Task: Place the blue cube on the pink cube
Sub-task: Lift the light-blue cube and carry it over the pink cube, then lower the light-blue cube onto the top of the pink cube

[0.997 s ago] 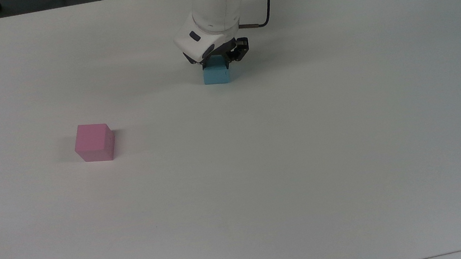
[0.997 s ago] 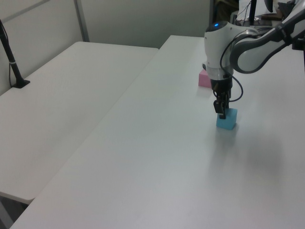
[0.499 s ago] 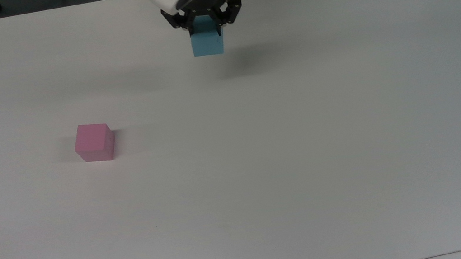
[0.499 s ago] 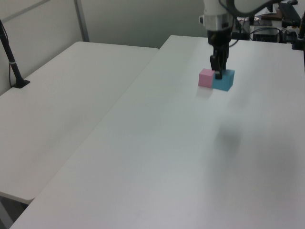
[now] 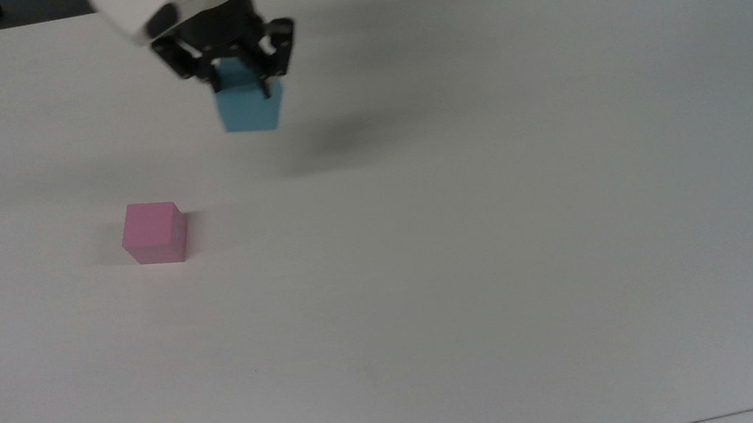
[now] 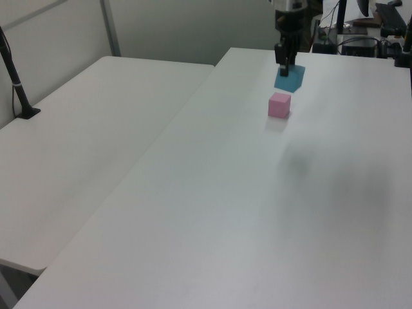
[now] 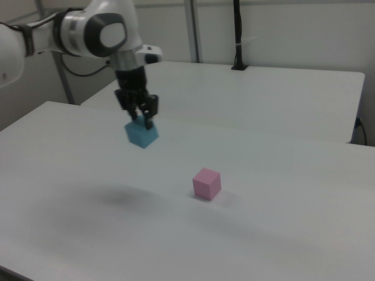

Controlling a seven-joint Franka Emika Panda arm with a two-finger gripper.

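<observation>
Gripper: the gripper (image 5: 239, 75) is clamped on the upper part of the blue cube (image 5: 248, 109), its dark fingers (image 7: 145, 115) pressing two opposite faces; it points down from the white arm (image 7: 99, 32).
Blue cube: carried in the air, well clear of the desk (image 5: 498, 223); its soft shadow lies on the desk surface, apart from the cube itself. It hangs slightly tilted in the right view.
Place relative to the pink cube: in the top view the blue cube is above and to the top view's right of the pink cube (image 5: 155, 232), near but not yet over it; in the left view it shows just above the pink cube (image 6: 279, 104), higher than the pink cube's top face.
Pink cube: stands flat on the desk by itself, top face bare, nothing touching it.
Done: the blue cube is grasped and lifted off the desk.
Left: by my judgement the carry is under way; the blue cube has yet to be brought squarely over the pink cube, lowered onto its top face and let go.
Progress: roughly the middle of the task.
Watch: the two cubes are about the same size, so the faces must line up closely or the blue cube may tip off.
</observation>
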